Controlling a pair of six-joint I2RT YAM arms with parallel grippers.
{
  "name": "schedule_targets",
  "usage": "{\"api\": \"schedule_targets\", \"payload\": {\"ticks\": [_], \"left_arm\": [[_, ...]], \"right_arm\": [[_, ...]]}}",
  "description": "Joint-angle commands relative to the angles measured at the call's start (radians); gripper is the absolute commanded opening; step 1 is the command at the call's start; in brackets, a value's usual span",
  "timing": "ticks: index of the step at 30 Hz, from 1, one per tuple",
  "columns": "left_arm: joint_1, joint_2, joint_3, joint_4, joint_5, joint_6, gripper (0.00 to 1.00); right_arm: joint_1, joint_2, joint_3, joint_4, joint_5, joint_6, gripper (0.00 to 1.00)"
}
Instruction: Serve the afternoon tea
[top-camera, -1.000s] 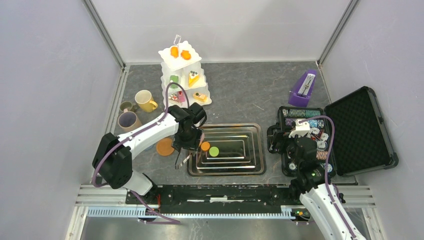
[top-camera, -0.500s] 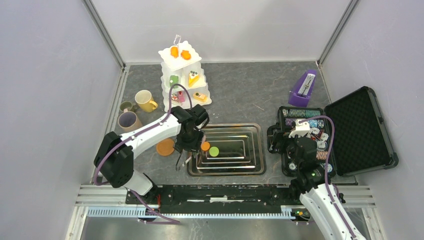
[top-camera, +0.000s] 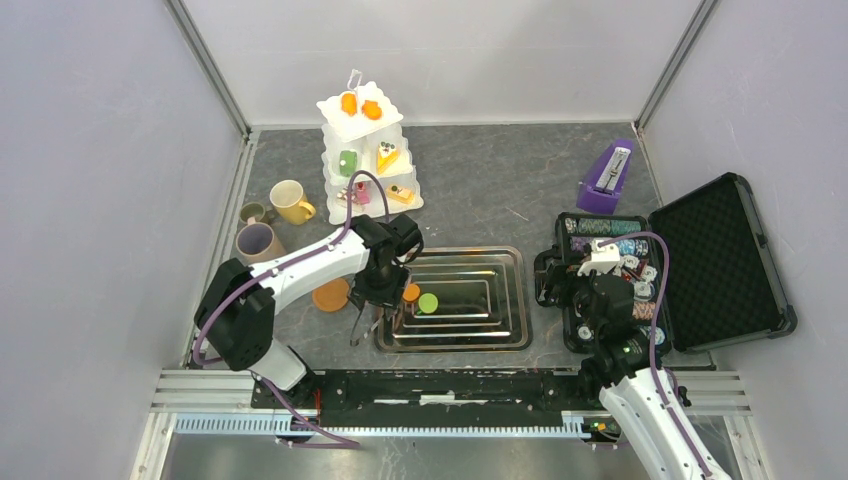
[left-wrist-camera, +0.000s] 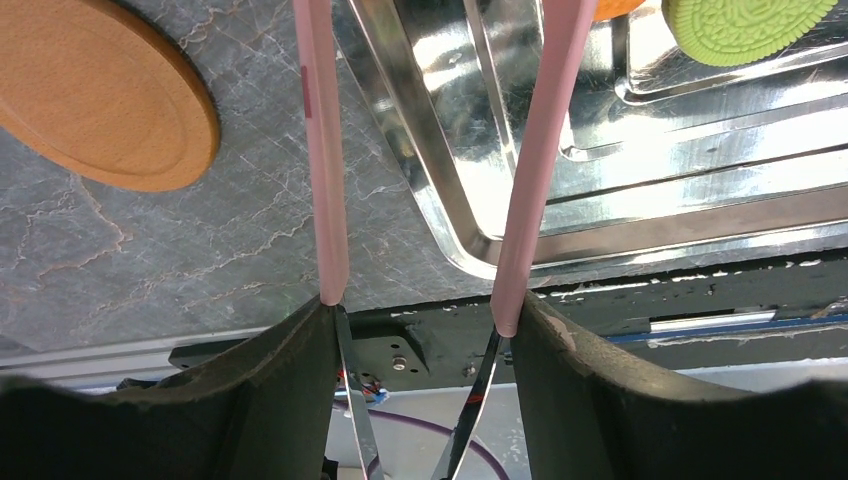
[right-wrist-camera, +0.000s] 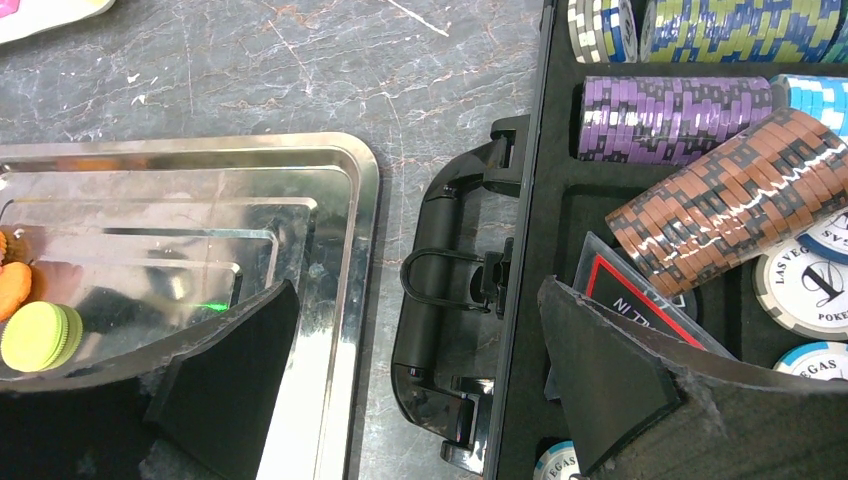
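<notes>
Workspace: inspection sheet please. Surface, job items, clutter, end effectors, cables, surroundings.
Surface: grey marbled tabletop, nothing spilled.
Job's things: white three-tier stand at back, toy cakes on it; yellow mug, beige-lilac mug, small green mug upright to its left; orange biscuit and green biscuit in the steel tray; wooden disc beside the tray.
Clutter: open poker chip case, purple metronome.
End effectors: left end effector part open, holding pink tongs, nothing seen between their arms; right end effector open, empty, over the gap between tray and case.
Cables: left arm's purple cable loops across the stand's bottom tier in the top view, contact unclear; right arm's cable arcs over the case.
Surroundings: plain walls, aluminium frame.
</notes>
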Motion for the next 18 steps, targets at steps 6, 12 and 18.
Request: {"api": "schedule_targets", "payload": {"ticks": [6, 12, 18], "left_arm": [[-0.006, 0.000, -0.007, -0.013, -0.021, 0.046, 0.64], [-0.007, -0.030, 0.025, -0.014, -0.010, 0.046, 0.45], [-0.007, -0.064, 0.082, -0.023, 0.009, 0.044, 0.35]], "right_arm": [[-0.001, -0.006, 0.000, 0.024, 0.001, 0.004, 0.98], [-0.002, -0.009, -0.002, 0.025, 0.002, 0.008, 0.98], [-0.002, -0.011, 0.000, 0.025, 0.003, 0.008, 0.98]]}}
